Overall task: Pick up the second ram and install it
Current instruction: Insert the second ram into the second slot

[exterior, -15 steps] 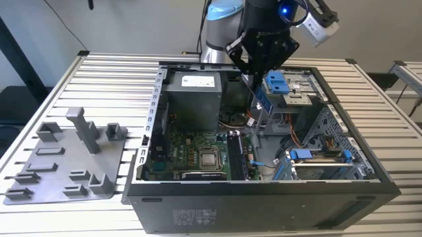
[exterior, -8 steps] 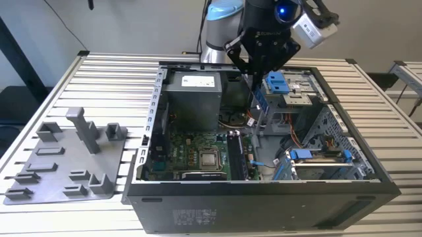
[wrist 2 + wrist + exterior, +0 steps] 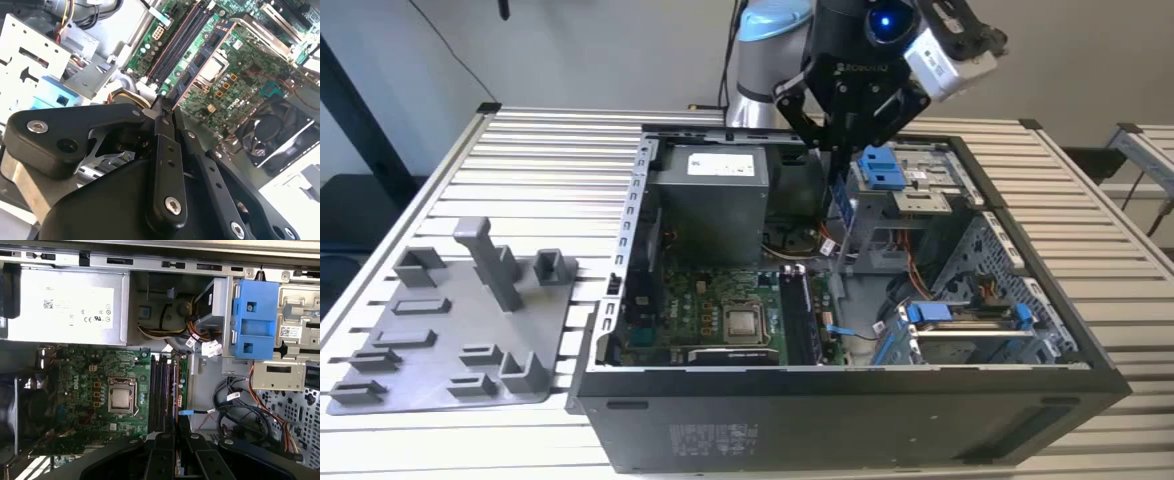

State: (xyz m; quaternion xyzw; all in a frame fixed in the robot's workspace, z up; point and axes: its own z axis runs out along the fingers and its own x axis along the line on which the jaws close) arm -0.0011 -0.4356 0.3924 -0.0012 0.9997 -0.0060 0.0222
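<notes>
While it hangs over the open case, gripper pinching the ram, upright above the motherboard slots

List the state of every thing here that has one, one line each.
computer case: lying on its side, side panel off, inside exposed.
gripper: shut on the second ram.
second ram: clamped at one end, held over the motherboard, not seated in a slot.
processor: sitting in its socket, uncovered, no cooler on it.
</notes>
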